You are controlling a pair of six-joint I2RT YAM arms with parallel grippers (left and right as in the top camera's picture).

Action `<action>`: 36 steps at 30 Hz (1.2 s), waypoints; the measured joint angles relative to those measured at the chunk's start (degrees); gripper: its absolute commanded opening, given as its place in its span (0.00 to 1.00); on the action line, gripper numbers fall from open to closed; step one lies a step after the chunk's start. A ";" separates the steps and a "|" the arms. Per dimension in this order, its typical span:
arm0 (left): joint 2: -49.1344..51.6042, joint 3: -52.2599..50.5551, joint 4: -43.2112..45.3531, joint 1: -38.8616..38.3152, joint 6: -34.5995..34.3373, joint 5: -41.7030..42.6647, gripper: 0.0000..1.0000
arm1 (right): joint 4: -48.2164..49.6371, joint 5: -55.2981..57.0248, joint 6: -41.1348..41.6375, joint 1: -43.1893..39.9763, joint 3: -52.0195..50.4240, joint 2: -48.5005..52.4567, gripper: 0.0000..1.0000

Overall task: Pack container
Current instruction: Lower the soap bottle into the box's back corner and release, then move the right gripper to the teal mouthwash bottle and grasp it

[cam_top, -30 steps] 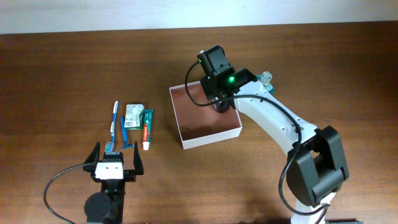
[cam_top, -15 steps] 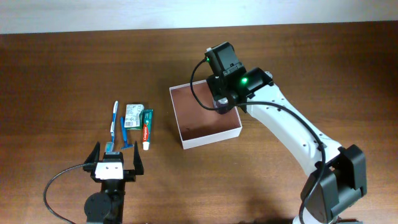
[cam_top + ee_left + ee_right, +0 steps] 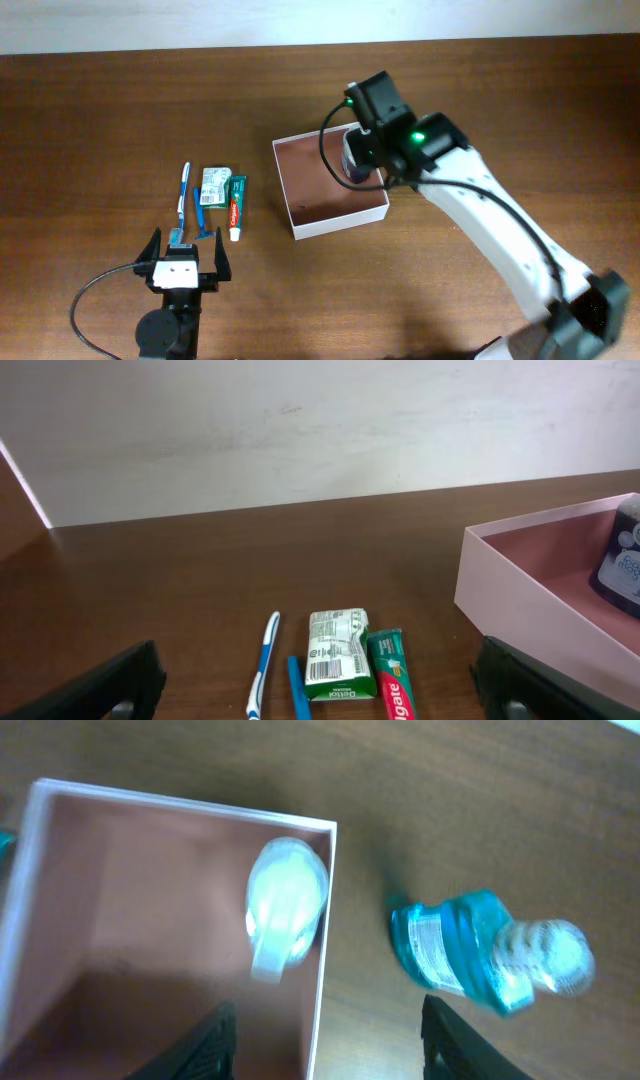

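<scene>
The container (image 3: 300,215) is a shallow white-walled box with a pinkish-brown floor at the table's middle; it also shows in the left wrist view (image 3: 520,595) and the right wrist view (image 3: 322,960). A dark bottle with a white cap (image 3: 351,160) stands in its back right corner, seen from above in the right wrist view (image 3: 287,900) and in the left wrist view (image 3: 622,555). My right gripper (image 3: 330,1050) is open and empty above that corner (image 3: 366,170). My left gripper (image 3: 185,262) is open and empty at the front left (image 3: 315,705).
A toothbrush (image 3: 183,190), a blue razor (image 3: 203,215), a green soap packet (image 3: 214,184) and a toothpaste tube (image 3: 237,205) lie left of the container. A teal mouthwash bottle (image 3: 470,950) lies on the table just outside the container's right wall.
My right arm has swung to the right and pulled back over the container's back right corner. The dark bottle stays in the container. The left arm has not moved.
</scene>
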 measured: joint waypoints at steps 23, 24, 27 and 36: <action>0.00 0.00 0.00 0.00 0.00 0.00 0.99 | -3.58 -6.93 -2.97 -14.34 0.00 -2.43 0.59; 0.00 0.00 0.00 0.00 -0.02 0.00 0.99 | -2.99 -7.06 -3.72 -15.06 0.00 -2.43 0.60; 0.00 0.00 0.00 0.00 0.00 0.00 0.99 | -0.87 -7.48 -5.14 -16.92 0.00 -2.43 0.60; 0.00 0.00 0.00 0.00 0.00 0.00 0.99 | 2.58 -7.87 -10.40 -19.89 0.00 -2.25 0.64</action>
